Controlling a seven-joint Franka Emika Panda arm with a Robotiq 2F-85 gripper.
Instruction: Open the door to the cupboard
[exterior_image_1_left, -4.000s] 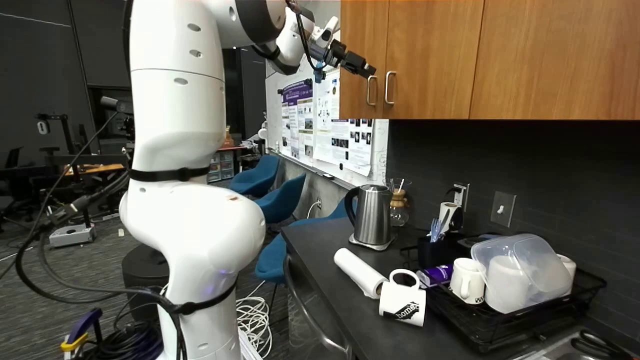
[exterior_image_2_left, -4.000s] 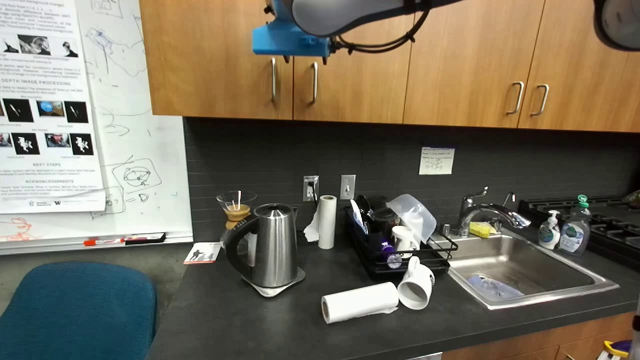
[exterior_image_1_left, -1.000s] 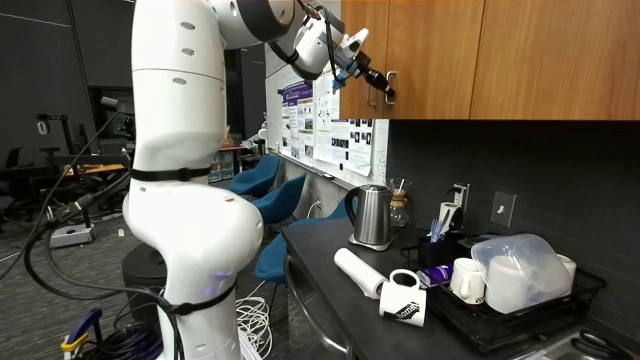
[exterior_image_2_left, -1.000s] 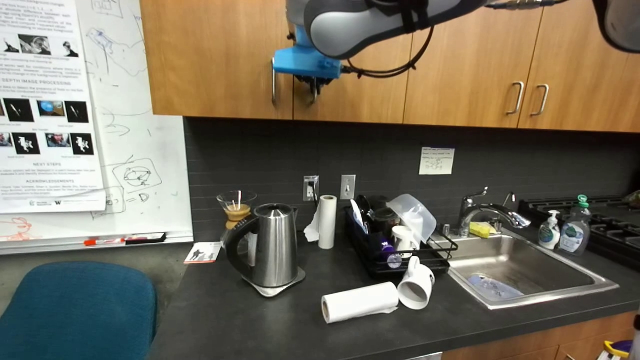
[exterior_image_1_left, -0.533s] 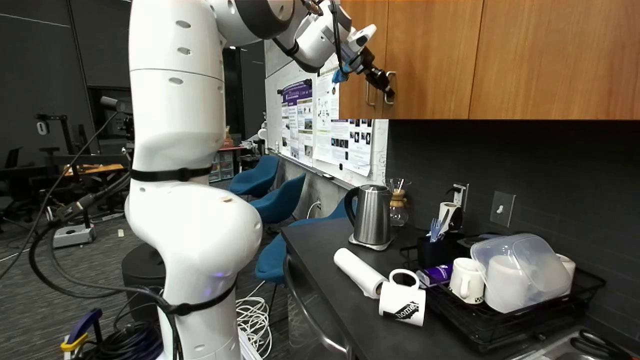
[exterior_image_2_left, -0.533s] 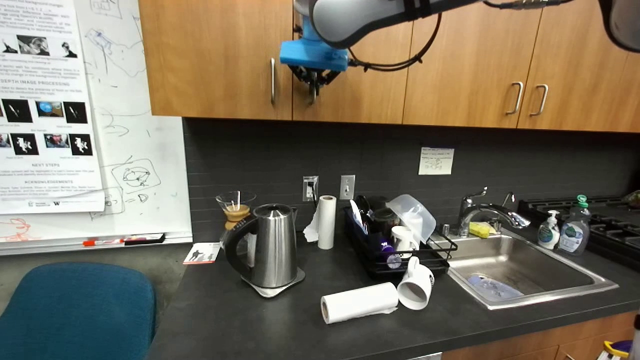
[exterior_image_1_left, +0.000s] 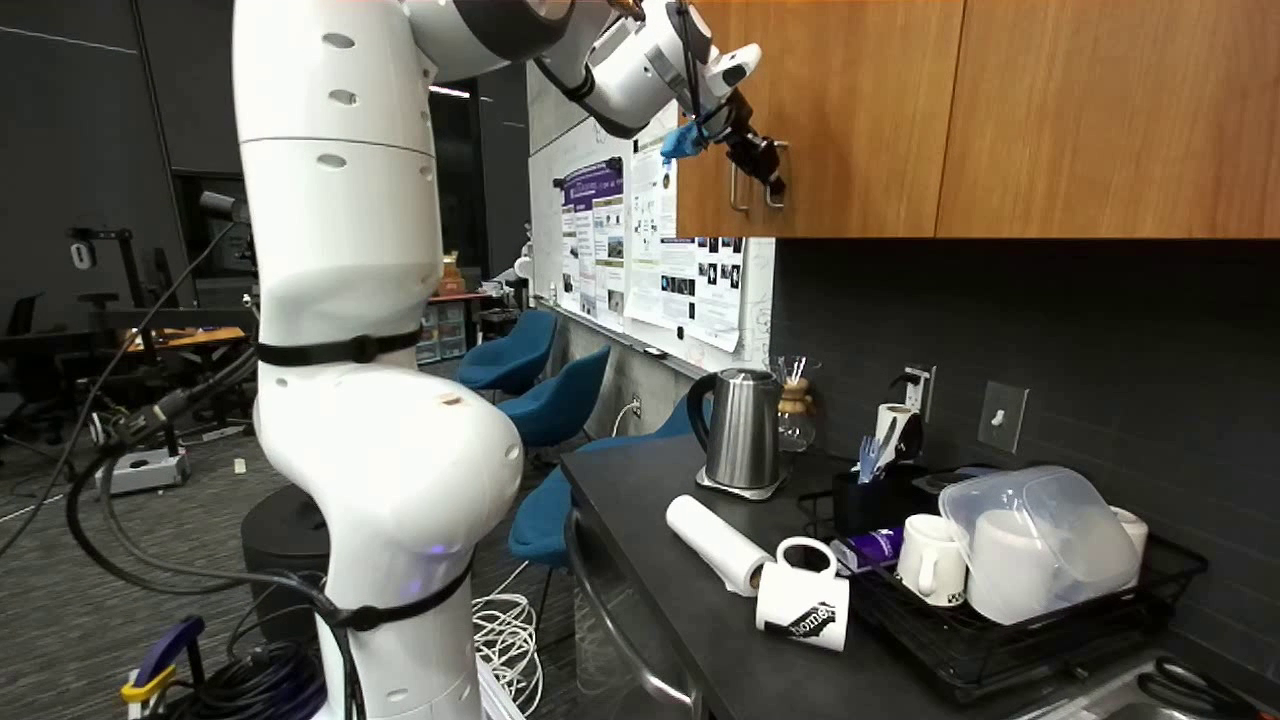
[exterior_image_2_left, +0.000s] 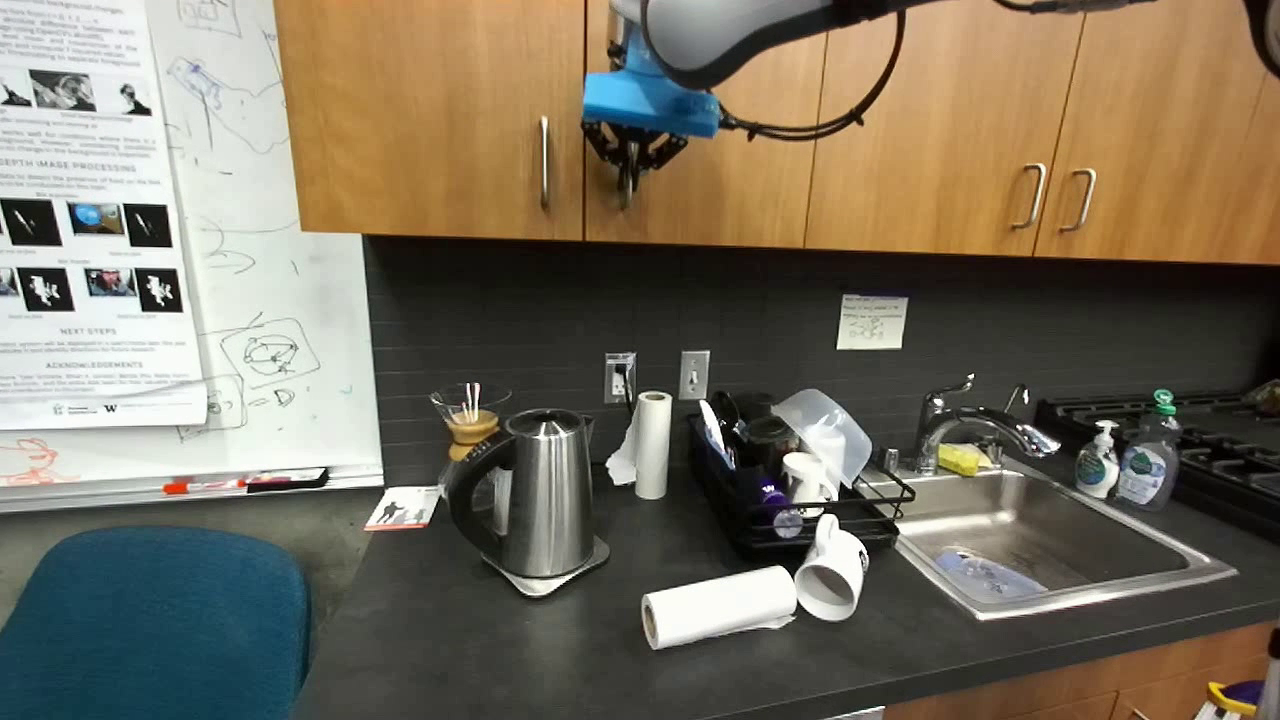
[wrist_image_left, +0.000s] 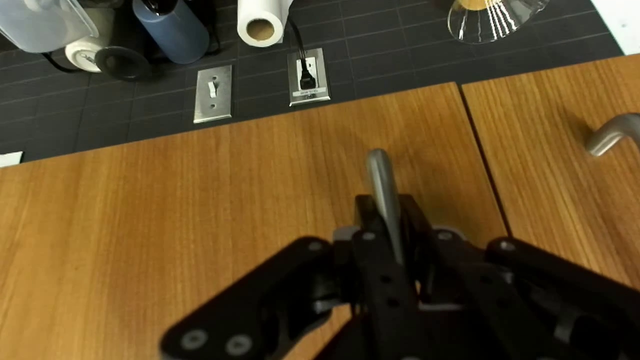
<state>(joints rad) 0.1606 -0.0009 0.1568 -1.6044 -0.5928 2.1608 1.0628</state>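
High over the dark counter (exterior_image_2_left: 440, 650) runs the cupboard (exterior_image_2_left: 900, 180), leftmost door (exterior_image_2_left: 420, 120) flush, its handle (exterior_image_2_left: 544, 165) untouched. Just right, the gripper (exterior_image_2_left: 628, 185) is clamped narrow around the bar handle (wrist_image_left: 387, 200) of the neighbouring door (exterior_image_2_left: 735, 195), which looks flush too. Grasp secured, I'd judge! Next comes the pull: outward, then swinging right if, as seems likely, the hinges sit there.

Mug (exterior_image_1_left: 803, 606) reads "home"; poster (exterior_image_2_left: 95, 235) reads "NEXT STEPS".
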